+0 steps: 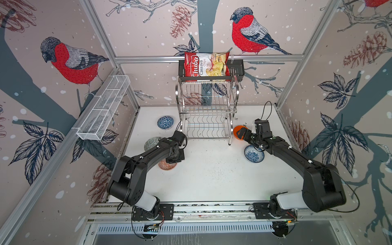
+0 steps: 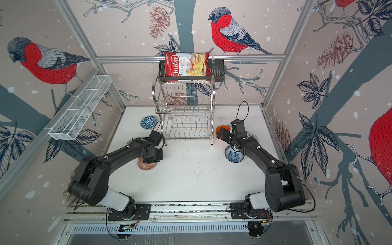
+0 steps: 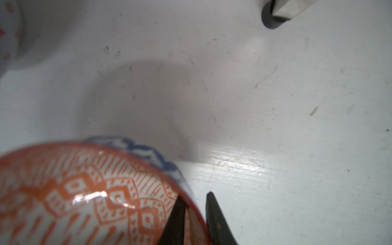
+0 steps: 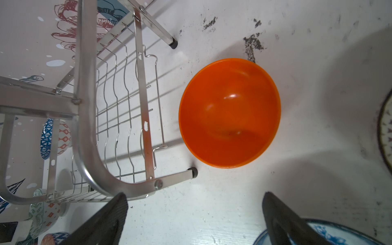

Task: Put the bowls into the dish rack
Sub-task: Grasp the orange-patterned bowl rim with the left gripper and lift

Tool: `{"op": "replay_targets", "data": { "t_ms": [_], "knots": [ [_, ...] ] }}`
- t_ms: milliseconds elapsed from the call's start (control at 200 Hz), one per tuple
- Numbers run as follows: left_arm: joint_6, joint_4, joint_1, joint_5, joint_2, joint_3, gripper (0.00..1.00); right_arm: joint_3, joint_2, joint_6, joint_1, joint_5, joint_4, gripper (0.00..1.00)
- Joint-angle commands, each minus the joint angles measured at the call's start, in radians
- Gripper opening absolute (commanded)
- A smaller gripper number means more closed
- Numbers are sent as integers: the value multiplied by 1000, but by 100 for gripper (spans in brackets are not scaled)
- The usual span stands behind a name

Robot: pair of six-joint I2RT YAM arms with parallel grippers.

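Currently, the two-tier steel dish rack [image 1: 236, 95] stands at the rear centre of the white table [image 1: 212, 180]. Above it, a black slotted shelf [image 1: 236, 69] holds a Chuba cassava chip bag [image 1: 203, 64]. A white mesh basket [image 1: 104, 110] is mounted on the left wall.

Left gripper [image 3: 195, 196]: the jaws are closed on the rim of the orange-red patterned bowl [image 3: 84, 191]. One finger [image 3: 176, 220] lies inside the bowl; the other lies outside, by its blue-patterned outer wall. In both top views this bowl sits under the wrist, in front of the rack and to its left. Whether its base rests on the table cannot be determined.

Right gripper [image 4: 194, 199]: the jaws are spread wide and hold nothing. The gripper hovers above the table near the plain orange bowl [image 4: 230, 112], which stands upright just beside the rack's right side.

Other bowls, all on the table outside the rack:
- blue triangle-patterned bowl [image 1: 165, 122], just left of the lower tier;
- grey-green bowl [image 1: 151, 143], partly covered by the left arm;
- blue-and-white floral bowl [image 1: 253, 156], in front of the plain orange bowl, partly under the right arm;
- pale dark-rimmed bowl [image 4: 387, 131], cut off by the edge of the right wrist view.
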Motion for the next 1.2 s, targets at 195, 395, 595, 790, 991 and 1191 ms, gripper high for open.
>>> {"op": "replay_targets", "data": {
  "t_ms": [195,395,595,790,991,1191],
  "knots": [
    [3,7,-96,62,30,79,0,5,-29,-27,-1,47,-29,100],
    [-31,-23,-239,38,110,194,0,-31,-50,-23,-27,26,-23,100],
    [-42,-43,-388,15,262,351,0,-44,-73,-32,-63,10,-31,100],
    [-38,-51,-440,30,378,491,0,-81,-107,-50,-114,-8,-39,100],
    [-23,-67,-462,47,467,590,0,-107,-131,-57,-167,-35,-45,100],
    [-30,-67,-463,52,490,620,8,-82,-120,-83,-181,-29,-68,100]
  ]
}}
